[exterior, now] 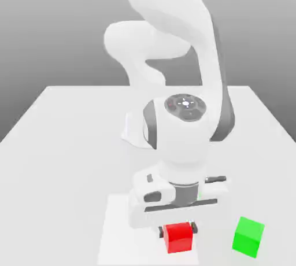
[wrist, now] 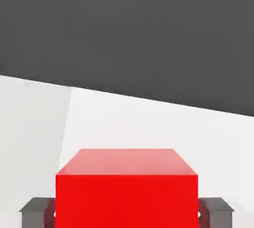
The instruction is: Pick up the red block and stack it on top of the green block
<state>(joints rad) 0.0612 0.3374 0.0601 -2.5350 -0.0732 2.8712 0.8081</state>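
The red block is near the front of the white table, directly under the arm's hand. My gripper is shut on it, with one dark finger pressed against each side. In the hand view the red block sits between the two grey fingertips, which touch its side faces. The green block stands on the table toward the exterior view's right of the red block, apart from it and at about the same height. I cannot tell whether the red block rests on the table or hangs just above it.
The white table stretches back and toward the exterior view's left. The arm's white body rises over the table's middle, just behind the blocks. The table's front edge is close to both blocks.
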